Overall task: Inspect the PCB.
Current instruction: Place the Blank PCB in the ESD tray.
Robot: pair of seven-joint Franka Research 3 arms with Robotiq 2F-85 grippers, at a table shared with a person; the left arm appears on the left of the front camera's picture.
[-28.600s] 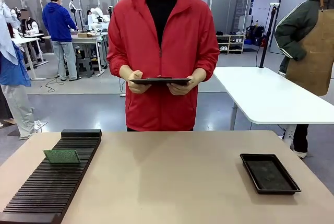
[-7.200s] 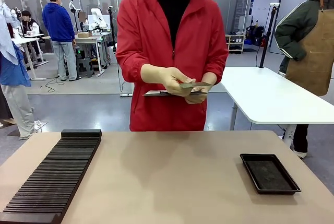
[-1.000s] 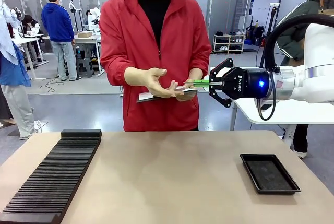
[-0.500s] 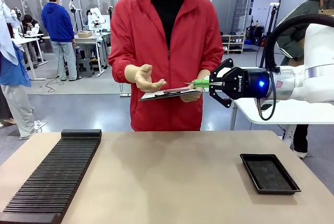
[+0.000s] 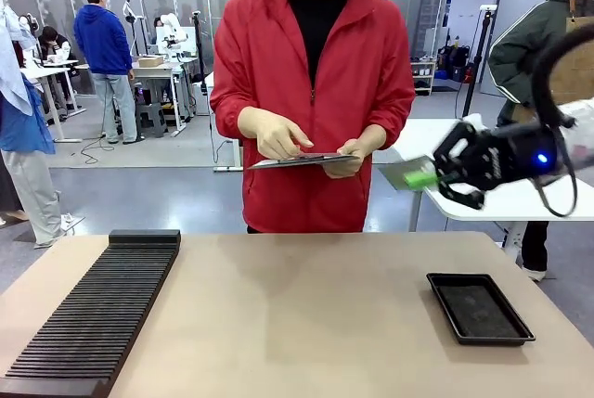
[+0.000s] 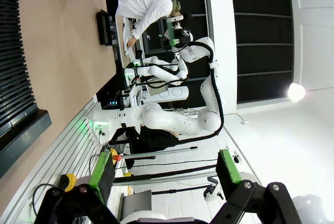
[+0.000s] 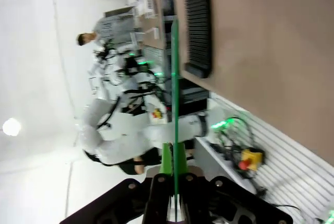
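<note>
Between my slotted rack [image 5: 93,314] at the left and black tray [image 5: 479,307] at the right, the table [image 5: 297,324] lay open for passing.

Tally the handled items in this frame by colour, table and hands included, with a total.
Green: 1, the thin green circuit board clamped in the right gripper.
Black: 2, the long ribbed slotted rack and the shallow rectangular tray.
Dark: 1, the flat tablet in the person's hands.
Total: 4.
</note>
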